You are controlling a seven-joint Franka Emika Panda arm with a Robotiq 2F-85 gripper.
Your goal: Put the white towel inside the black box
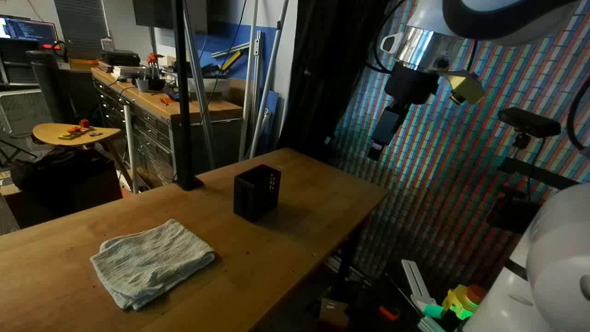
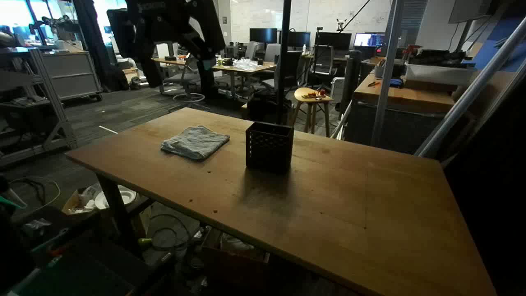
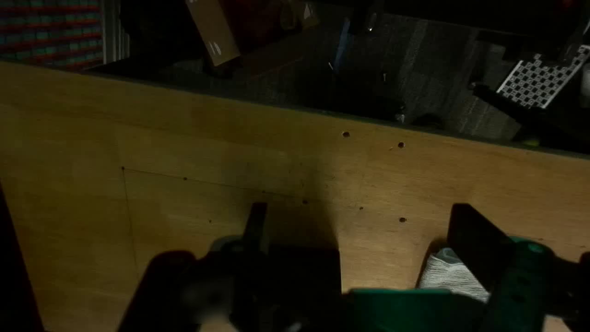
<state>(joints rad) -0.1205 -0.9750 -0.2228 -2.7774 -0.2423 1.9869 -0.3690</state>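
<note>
The white towel lies folded flat on the wooden table in both exterior views point(image 1: 152, 263) point(image 2: 195, 142); a corner of it shows in the wrist view point(image 3: 449, 276), partly hidden behind a finger. The black box, open at the top with perforated sides, stands upright beside the towel in both exterior views point(image 1: 251, 198) point(image 2: 269, 150). Its dark edge shows low in the wrist view point(image 3: 309, 267). My gripper is high above the table, apart from both, in the exterior views point(image 1: 375, 148) point(image 2: 182, 84). In the wrist view the fingers point(image 3: 359, 210) are wide apart with nothing between them.
The wooden table point(image 1: 318, 207) carries the box and towel. A dark vertical post point(image 1: 183, 101) rises at its far edge, near the box. The table's near edge point(image 3: 286, 107) drops to a floor with clutter. A camera on a mount point(image 1: 530, 122) stands near the arm's base.
</note>
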